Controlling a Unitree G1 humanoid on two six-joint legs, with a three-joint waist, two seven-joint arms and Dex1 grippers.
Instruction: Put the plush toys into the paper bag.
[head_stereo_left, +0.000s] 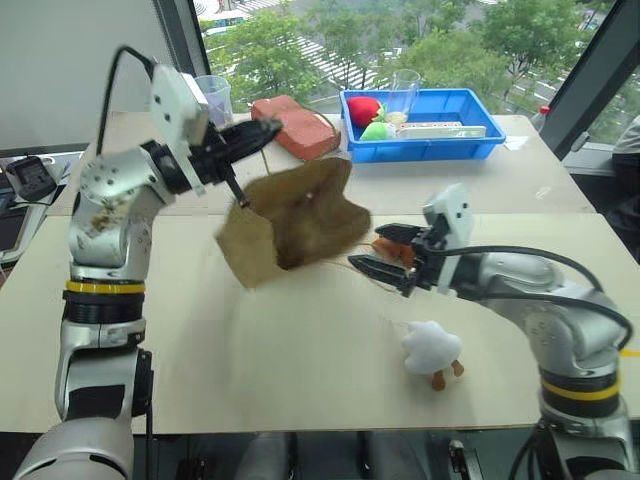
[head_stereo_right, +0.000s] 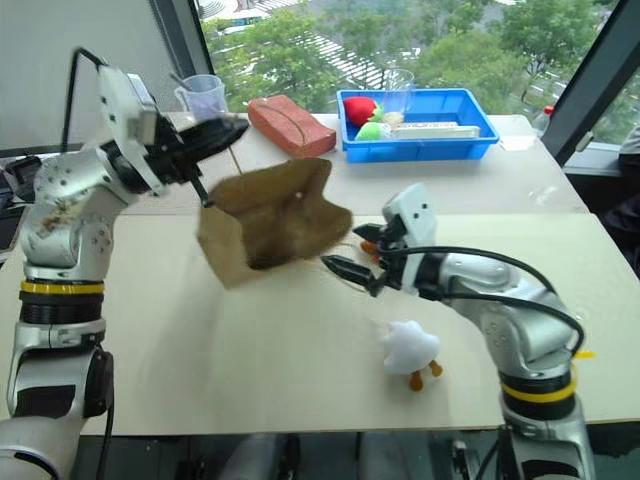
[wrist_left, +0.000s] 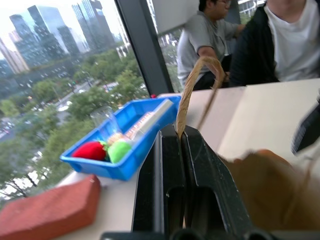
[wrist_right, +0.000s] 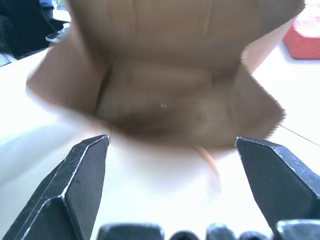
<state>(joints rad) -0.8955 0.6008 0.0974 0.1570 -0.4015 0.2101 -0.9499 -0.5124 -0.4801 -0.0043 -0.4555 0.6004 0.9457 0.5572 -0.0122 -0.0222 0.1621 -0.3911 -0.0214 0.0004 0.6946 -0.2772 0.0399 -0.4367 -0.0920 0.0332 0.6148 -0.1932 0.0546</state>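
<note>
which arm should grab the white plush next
Right. The right gripper has open, empty jaws and the white plush toy lies on the table just below it. The left gripper is shut on the paper bag handle.

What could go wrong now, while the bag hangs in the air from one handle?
The left gripper pinches only a thin cord handle, so the tilted paper bag may swing or slip. The white plush toy lies near the table edge, beside the right arm, which could knock it off.
</note>
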